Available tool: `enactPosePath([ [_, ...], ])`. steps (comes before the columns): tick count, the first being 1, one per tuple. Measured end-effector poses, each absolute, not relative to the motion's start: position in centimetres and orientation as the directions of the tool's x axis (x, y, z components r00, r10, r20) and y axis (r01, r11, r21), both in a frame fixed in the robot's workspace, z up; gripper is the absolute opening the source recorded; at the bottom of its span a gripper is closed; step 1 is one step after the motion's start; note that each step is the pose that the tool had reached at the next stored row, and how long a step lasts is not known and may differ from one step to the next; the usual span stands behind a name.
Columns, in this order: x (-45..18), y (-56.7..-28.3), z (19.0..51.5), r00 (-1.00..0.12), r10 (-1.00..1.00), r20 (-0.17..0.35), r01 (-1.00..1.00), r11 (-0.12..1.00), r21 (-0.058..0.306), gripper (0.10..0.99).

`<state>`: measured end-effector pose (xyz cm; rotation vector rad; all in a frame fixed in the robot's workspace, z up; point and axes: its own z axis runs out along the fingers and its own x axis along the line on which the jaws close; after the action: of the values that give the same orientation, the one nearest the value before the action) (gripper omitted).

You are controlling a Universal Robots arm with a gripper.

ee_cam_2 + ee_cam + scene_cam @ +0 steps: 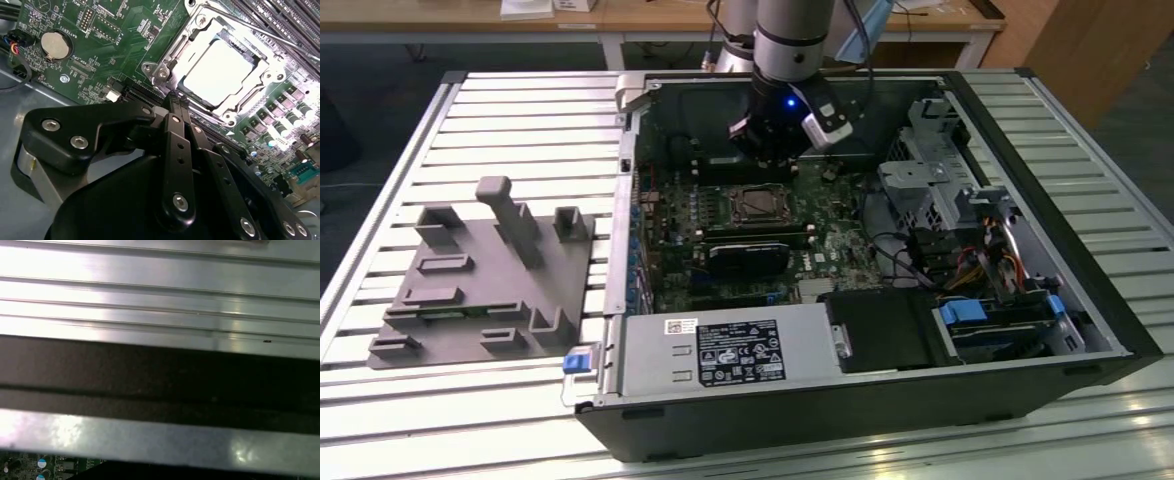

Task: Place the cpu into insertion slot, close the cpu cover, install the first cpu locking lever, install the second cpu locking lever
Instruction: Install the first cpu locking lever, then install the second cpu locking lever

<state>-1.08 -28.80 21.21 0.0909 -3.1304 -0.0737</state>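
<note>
The cpu (220, 70), a pale silvery square, lies in the socket on the green motherboard. The cpu cover (172, 54), a metal frame with an open window, lies flat around it. A thin metal lever rod (280, 37) runs along one side of the socket; I cannot tell if it is latched. My gripper (175, 97) hangs just above the board with its black fingers pressed together and nothing between them, tips next to a corner of the socket. In the exterior view the gripper (771, 165) is over the far edge of the socket (758, 203) inside the open computer case.
A black graphics card (750, 255) sits just in front of the socket. The power supply (720, 352) is at the case front, and drive cages and cables (947, 195) are on the exterior view's right. A grey fixture block (480, 270) lies on the slatted table. A coin battery (54, 45) sits on the board.
</note>
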Motion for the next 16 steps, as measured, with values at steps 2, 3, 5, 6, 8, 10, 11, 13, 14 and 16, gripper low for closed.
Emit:
enactPosePath([
  [2, -1.08, -28.83, 21.20, -0.998, -0.058, 0.008, -0.058, 0.997, 0.047, 0.106],
  [3, -1.08, -28.85, 21.21, -0.998, -0.058, 0.008, -0.058, 0.997, 0.047, 0.106],
  [5, -1.08, -28.89, 21.21, -0.998, -0.058, 0.008, -0.058, 0.997, 0.047, 0.106],
  [6, -1.08, -28.91, 21.21, -0.998, -0.058, 0.008, -0.058, 0.997, 0.047, 0.106],
  [8, -1.08, -28.96, 21.21, -0.998, -0.058, 0.008, -0.058, 0.997, 0.047, 0.106],
  [10, -1.08, -29.01, 21.21, -0.998, -0.058, 0.008, -0.058, 0.997, 0.047, 0.106],
  [11, -1.08, -29.04, 21.21, -0.998, -0.058, 0.008, -0.058, 0.997, 0.047, 0.106],
  [13, -1.08, -29.08, 21.21, -0.998, -0.058, 0.008, -0.058, 0.997, 0.047, 0.106],
  [14, -1.08, -29.11, 21.21, -0.998, -0.058, 0.008, -0.058, 0.997, 0.047, 0.106],
  [16, -1.08, -29.18, 21.21, -0.998, -0.058, 0.008, -0.058, 0.997, 0.047, 0.106],
])
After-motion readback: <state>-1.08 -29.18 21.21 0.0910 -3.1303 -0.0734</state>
